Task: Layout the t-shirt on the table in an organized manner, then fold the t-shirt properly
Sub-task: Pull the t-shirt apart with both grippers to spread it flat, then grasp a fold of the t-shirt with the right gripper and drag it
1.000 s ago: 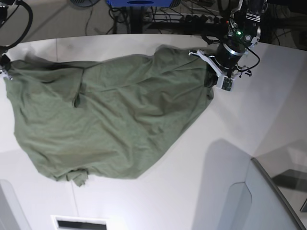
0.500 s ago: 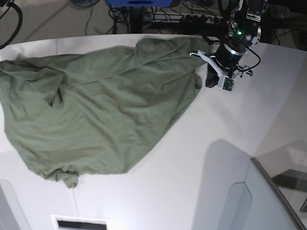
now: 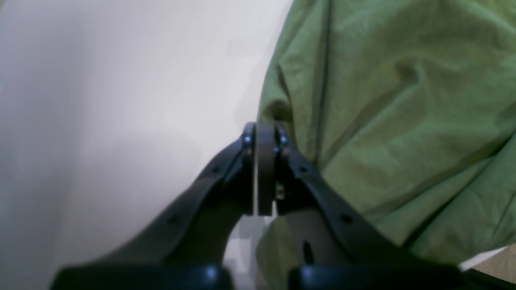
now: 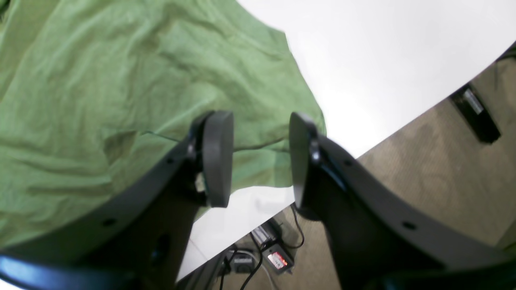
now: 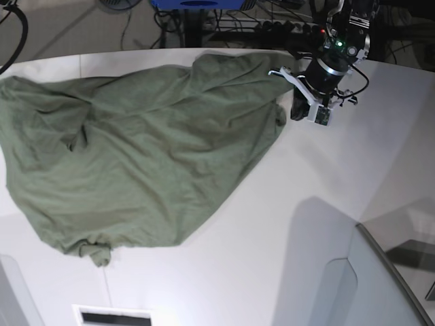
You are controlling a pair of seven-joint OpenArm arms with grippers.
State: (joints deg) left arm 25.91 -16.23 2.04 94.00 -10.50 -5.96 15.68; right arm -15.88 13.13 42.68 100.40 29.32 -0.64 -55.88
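1. Your t-shirt [image 5: 136,163] lies spread across the left and middle of the table [image 5: 306,224], rumpled, with deep creases running through the cloth and a bunched knot of fabric at its near lower corner.
2. Look at your left gripper [image 3: 264,133]: the jaws are pressed together, pad against pad, with no cloth visible between the tips.
3. In that left wrist view the shirt sits just to the right of the closed jaws, its edge running right alongside the right finger, and bare white tabletop fills the left side.
4. From the base view, that same gripper [image 5: 299,109] hangs at the shirt's far right corner, right at the cloth's edge; whether it touches the fabric, you cannot tell from here.
5. Now your right gripper [image 4: 258,161]: jaws apart, a clear gap between the two dark pads, nothing in them.
6. Below it the shirt's edge lies under and behind the left pad, and through the gap you see green cloth, then a strip of white table.
7. Past the table's rim on that side you see brown floor [image 4: 423,161] and some cables [image 4: 258,257].
8. This arm is out of sight in the base view.
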